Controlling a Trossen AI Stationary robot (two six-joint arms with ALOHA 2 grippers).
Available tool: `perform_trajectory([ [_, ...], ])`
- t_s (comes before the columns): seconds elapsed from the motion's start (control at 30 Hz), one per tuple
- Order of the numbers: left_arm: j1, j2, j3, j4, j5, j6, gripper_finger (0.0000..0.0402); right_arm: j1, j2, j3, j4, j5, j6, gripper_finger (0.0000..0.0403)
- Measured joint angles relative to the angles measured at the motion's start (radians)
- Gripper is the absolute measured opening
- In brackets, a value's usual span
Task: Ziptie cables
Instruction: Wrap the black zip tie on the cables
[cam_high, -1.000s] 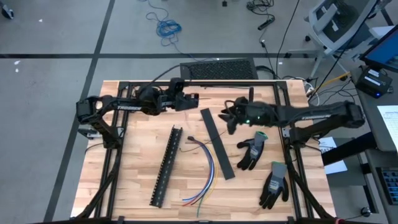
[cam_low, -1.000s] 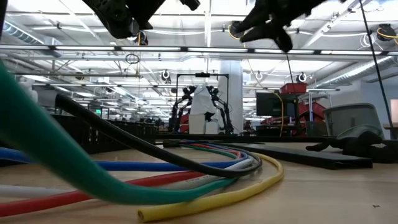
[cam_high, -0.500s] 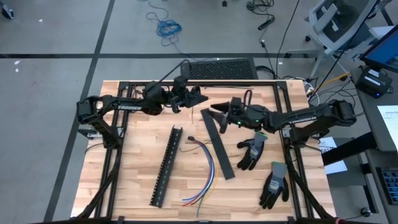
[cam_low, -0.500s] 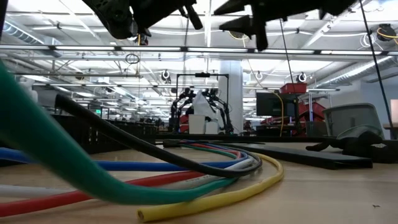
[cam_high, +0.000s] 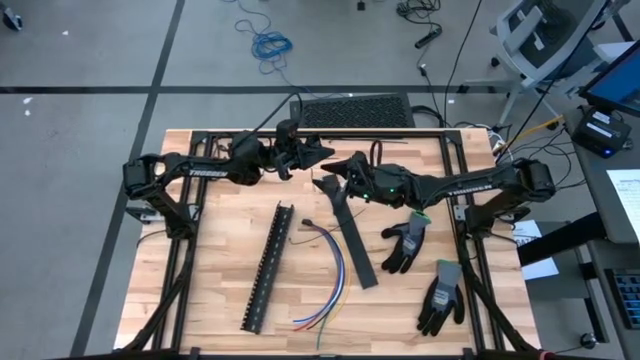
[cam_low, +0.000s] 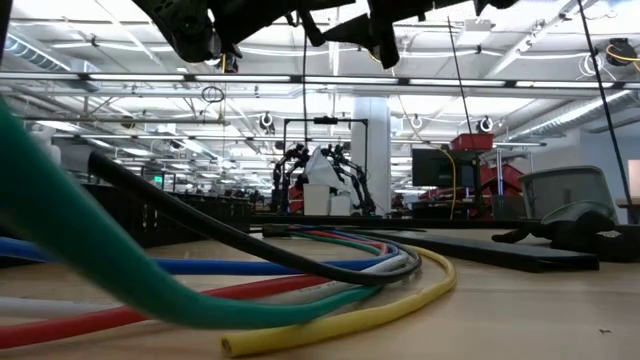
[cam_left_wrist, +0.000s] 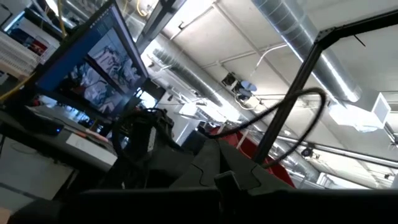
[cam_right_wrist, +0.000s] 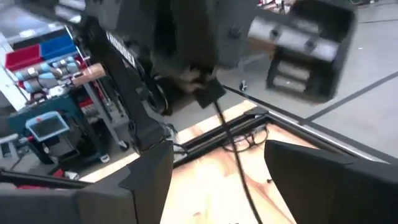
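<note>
From above, a pale wooden table (cam_high: 220, 250) inside a black metal frame stands on a grey floor. At its middle lies a long black slotted strip (cam_high: 268, 266); just beside that strip curl the cables (cam_high: 330, 272), a loose bundle of thin multicoloured wires, with a flat black bar (cam_high: 350, 232) on their other side and two grey-and-black work gloves (cam_high: 406, 243) past the bar. Both arms reach in over the table's far half, beyond the strip's far end. The left gripper (cam_high: 322, 152) points toward the right gripper (cam_high: 335, 176), the two tips close together above the far end of the bar; the left one's fingers are pressed together, the right one's spread.

At table height, the cables (cam_low: 330, 262) fill the foreground on the wood, and a workshop with ceiling lights and another robot rig lies behind. Dark arm parts hang at the top edge.

The left wrist camera shows a monitor (cam_left_wrist: 93, 81), ceiling ducts and a dark hose.

The right wrist camera shows its own fingers (cam_right_wrist: 146, 180) wide apart, a thin black strand between them, with the wood beyond.
</note>
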Motion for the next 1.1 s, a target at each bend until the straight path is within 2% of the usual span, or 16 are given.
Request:
perform_trajectory([
  [0.27, 0.0, 0.0, 0.0, 0.002, -0.014, -0.001, 0.0, -0.015, 0.069, 0.038, -0.006, -0.014, 0.001, 0.0246],
  [0.43, 0.0, 0.0, 0.0, 0.027, -0.014, -0.006, 0.0, -0.037, 0.07, 0.06, -0.016, -0.012, 0.002, 0.0224],
  [0.53, 0.0, 0.0, 0.0, 0.028, -0.014, -0.007, 0.0, -0.048, 0.069, 0.068, -0.044, -0.012, 0.011, 0.0194],
  [0.6, 0.0, 0.0, 0.0, 0.026, -0.014, -0.007, 0.0, -0.052, 0.069, 0.076, -0.068, -0.017, 0.023, 0.0158],
  [0.73, 0.003, 0.0, 0.0, 0.028, -0.014, -0.007, 0.0, -0.052, 0.069, 0.082, -0.092, -0.021, 0.042, 0.004],
  [0.77, 0.003, 0.0, 0.0, 0.028, -0.014, -0.007, 0.0, -0.052, 0.067, 0.082, -0.092, -0.023, 0.043, 0.0021],
  [0.93, 0.011, -0.001, 0.0, 0.037, -0.005, -0.013, 0.0, -0.051, 0.046, 0.083, -0.13, -0.024, 0.071, 0.0002],
  [1.1, 0.076, -0.014, 0.001, 0.039, 0.135, -0.109, 0.0, -0.051, -0.004, 0.083, -0.209, -0.025, 0.068, 0.0001],
])
